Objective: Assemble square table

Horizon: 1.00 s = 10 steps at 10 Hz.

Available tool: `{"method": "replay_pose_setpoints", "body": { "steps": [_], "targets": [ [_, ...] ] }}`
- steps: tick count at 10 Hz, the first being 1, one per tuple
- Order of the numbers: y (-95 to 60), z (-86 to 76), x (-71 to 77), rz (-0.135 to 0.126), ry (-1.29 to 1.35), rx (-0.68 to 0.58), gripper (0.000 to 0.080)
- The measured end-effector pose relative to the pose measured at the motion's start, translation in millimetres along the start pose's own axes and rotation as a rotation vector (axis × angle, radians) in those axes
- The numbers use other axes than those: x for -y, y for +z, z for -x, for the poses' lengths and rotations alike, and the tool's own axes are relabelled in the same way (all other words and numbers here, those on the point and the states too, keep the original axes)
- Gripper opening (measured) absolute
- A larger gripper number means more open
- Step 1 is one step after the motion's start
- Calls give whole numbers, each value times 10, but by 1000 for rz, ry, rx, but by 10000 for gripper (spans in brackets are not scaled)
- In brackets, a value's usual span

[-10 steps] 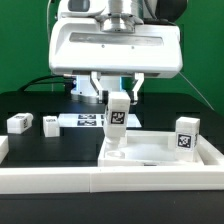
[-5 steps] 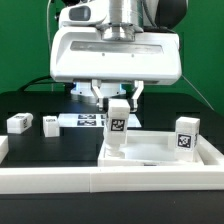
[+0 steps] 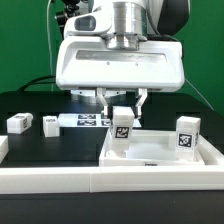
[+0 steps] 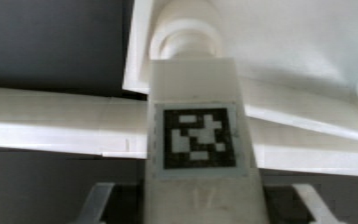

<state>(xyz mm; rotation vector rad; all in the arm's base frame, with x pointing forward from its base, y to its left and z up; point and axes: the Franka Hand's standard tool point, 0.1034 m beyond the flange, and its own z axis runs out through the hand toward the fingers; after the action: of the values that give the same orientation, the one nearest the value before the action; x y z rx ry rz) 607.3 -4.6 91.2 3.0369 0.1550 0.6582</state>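
The white square table top (image 3: 160, 150) lies at the exterior view's right, with its raised rim. One white leg (image 3: 121, 132) with a tag stands upright at its near-left corner. My gripper (image 3: 125, 103) is right above it and shut on the leg's upper end, one finger on each side. The wrist view shows the leg (image 4: 197, 120) running between my fingers (image 4: 110, 200), with the table top (image 4: 51, 115) beneath. A second leg (image 3: 186, 136) stands on the top's right side. Two more legs (image 3: 18, 123) (image 3: 49, 124) lie loose on the black table at the left.
The marker board (image 3: 86, 121) lies flat behind the held leg. A long white rail (image 3: 60, 180) edges the front of the black surface. Green backdrop and cables are at the back.
My gripper has come down and shifted a little to the exterior view's right. The leg has moved down with it and now sits lower at the top's corner.
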Motion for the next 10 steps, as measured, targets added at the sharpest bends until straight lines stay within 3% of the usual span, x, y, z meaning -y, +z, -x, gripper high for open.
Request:
{"method": "replay_pose_setpoints", "body": {
  "steps": [7, 8, 9, 10],
  "targets": [
    [56, -72, -11, 36, -8, -123, 290],
    [57, -71, -11, 36, -8, -122, 365],
    [58, -70, -11, 36, -8, -122, 365],
    [58, -70, -11, 36, -8, -122, 507]
  ]
}}
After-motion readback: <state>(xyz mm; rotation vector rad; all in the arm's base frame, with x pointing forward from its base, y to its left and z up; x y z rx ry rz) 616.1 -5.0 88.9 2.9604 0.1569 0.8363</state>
